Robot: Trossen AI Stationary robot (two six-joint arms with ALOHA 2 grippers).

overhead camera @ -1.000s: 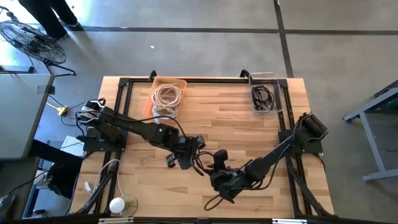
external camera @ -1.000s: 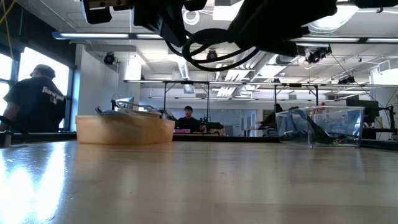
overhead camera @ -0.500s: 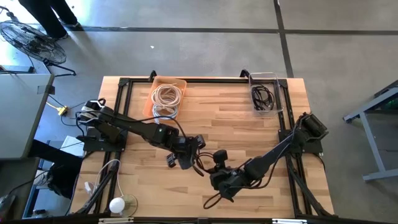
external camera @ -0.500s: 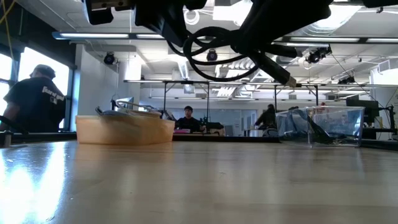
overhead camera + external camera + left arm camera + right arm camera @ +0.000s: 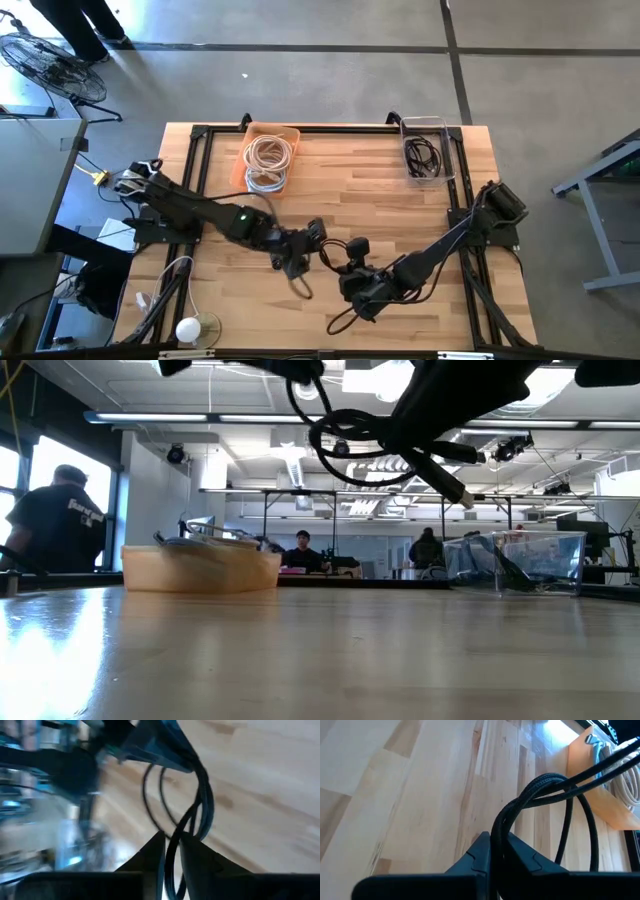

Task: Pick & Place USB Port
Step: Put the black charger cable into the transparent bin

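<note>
1. Table: both arms meet near its front centre.
2. Black USB cable hangs looped above the wood, strung roughly 9-to-3 between the grippers.
3. Left gripper and right gripper each clench it.
4. Clear bin lies toward 1 o'clock, the right arm nearer.

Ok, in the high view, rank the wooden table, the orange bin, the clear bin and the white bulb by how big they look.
1. Wooden table, by far the largest.
2. Orange bin and clear bin: they look alike in size, so I won't rank one above the other.
3. White bulb, smallest.
</note>
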